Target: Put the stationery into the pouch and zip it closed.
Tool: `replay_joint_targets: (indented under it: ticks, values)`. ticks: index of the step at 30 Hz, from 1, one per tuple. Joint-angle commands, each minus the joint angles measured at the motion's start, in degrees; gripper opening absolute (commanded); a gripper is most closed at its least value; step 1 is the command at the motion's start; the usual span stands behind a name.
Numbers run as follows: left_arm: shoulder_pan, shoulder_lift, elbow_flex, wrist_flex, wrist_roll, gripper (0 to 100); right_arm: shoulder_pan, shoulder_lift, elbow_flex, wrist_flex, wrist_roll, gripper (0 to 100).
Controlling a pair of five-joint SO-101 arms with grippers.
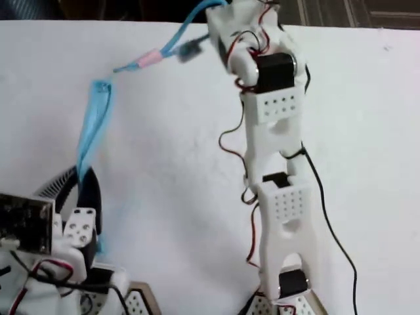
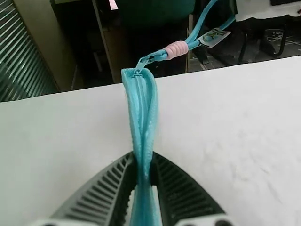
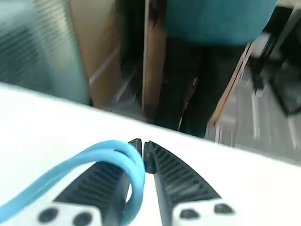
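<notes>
L fingers (image 2: 106, 188): pouch (image 2: 141, 117); R fingers (image 3: 178, 179): strap (image 3: 94, 155)

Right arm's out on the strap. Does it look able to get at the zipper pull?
Probably, but not while holding. The right gripper is shut on the strap; the zipper pull sits just past the pink bead along it, with the bead and a small tag lying between. It would likely need to let go first.

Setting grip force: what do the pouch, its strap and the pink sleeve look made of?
Light-blue pouch: soft matte fabric, likely woven synthetic; it folds flat in the left hand. Its strap: smooth band or cord, maybe rubbery or coated; slight sheen. The pink sleeve: ribbed, probably plastic or wound thread; can't tell which.
</notes>
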Motion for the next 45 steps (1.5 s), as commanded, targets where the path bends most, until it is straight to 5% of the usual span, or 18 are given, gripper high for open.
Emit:
replay_joint_targets:
  ticks: [1,6,9,15,23,36,40,45]
  values:
    - [-0.6,0.0,1.5,-2.7,-0.4,2,-2.4,-6.9,-2.2,9.2,0.5,13.2]
    - [-0.6,0.0,6.8,-7.1,-0.2,2,-6.2,-12.9,-1.6,20.5,0.4,43.7]
    - [-0.6,0.0,8.1,-10.4,-0.2,2,-9.4,-17.1,-2.0,20.4,0.9,49.1]
    - [-1.0,0.1,15.8,-21.8,-0.4,2,-18.7,-28.4,3.8,20.5,0.9,37.8]
    - [-4.5,0.1,18.1,-27.4,-0.4,2,-19.5,-47.0,31.2,20.5,0.9,25.3]
    - [-4.4,6.4,17.5,-29.2,-0.4,2,-19.2,-79.5,75.0,20.2,-2.5,40.8]
    - [-4.5,3.9,18.3,-28.7,-0.5,2,-14.2,-90.6,86.6,18.9,-2.2,31.8]
    - [-4.3,-2.7,24.2,-28.1,-0.6,2,-4.5,-104.7,105.5,10.9,-1.9,6.0]
